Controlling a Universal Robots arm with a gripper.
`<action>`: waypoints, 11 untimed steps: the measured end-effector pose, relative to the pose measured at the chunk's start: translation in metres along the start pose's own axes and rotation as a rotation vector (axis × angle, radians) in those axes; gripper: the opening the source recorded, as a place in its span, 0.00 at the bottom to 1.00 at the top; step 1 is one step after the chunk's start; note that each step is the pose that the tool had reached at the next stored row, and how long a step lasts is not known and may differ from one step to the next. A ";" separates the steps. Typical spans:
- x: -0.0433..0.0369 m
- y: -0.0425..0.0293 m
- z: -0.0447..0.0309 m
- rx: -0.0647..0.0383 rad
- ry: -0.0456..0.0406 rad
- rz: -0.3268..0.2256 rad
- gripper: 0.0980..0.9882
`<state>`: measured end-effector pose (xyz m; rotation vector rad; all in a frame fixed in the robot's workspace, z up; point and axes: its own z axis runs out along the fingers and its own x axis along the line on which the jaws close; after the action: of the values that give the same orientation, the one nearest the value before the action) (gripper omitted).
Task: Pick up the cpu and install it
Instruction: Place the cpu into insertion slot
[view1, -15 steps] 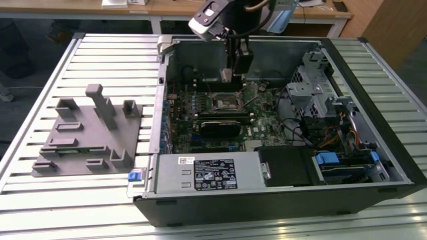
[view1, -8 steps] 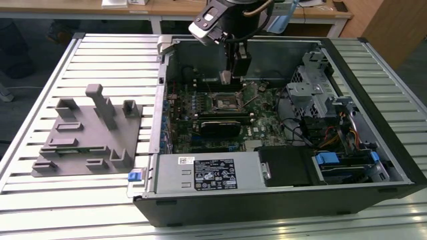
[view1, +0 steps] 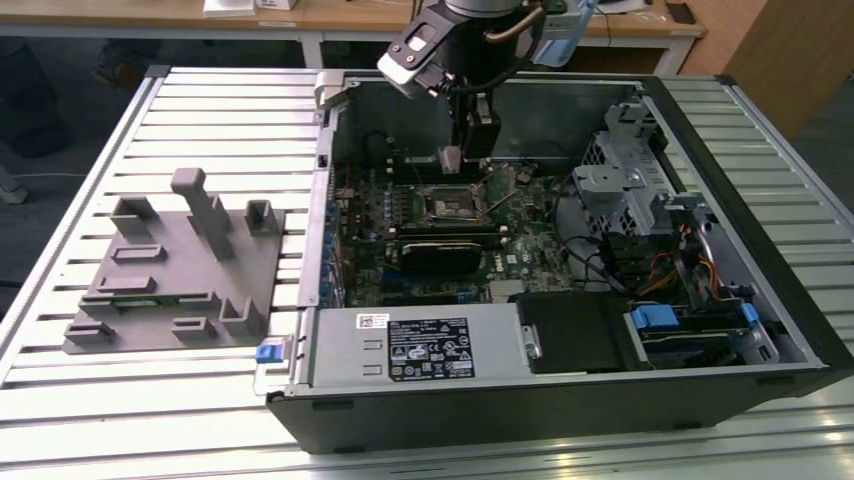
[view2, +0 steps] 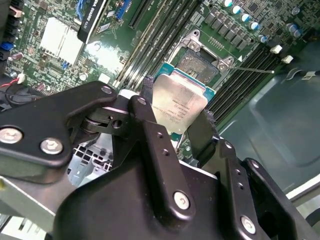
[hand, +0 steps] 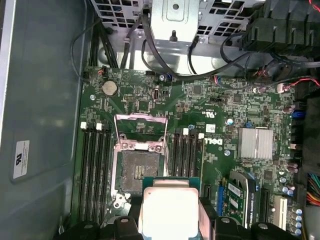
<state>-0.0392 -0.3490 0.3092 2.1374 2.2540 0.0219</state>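
The cpu (view2: 179, 98), a thin square chip with a pale silvery top, is pinched by its edges between my gripper's (view2: 177, 111) two black fingers. In the exterior view the gripper (view1: 451, 158) hangs inside the open computer case (view1: 787, 330), holding the cpu (view1: 451, 157) a short way above the motherboard. The silvery metal-framed socket (view1: 451, 205) lies just below and slightly toward the case's front, its frame lifted open. In the first wrist view the cpu (hand: 170, 209) sits beside the socket (hand: 137, 167), whose dark recess is bare.
A grey plastic fixture block (view1: 174, 270) with upright posts stands on the slatted table at the exterior view's left. Inside the case are memory slots (hand: 95, 165), a heatsink (hand: 256, 143), cables, a metal drive cage (view1: 627, 190) and the power supply (view1: 414, 345).
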 end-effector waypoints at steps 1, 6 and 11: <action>0.0000 0.0000 0.0008 0.000 0.0000 0.000 0.48; 0.0001 -0.0001 0.0032 0.000 -0.0002 0.000 0.48; 0.0001 -0.0002 0.0049 0.000 -0.0001 0.000 0.48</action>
<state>-0.0392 -0.3490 0.3043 2.1374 2.2540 0.0218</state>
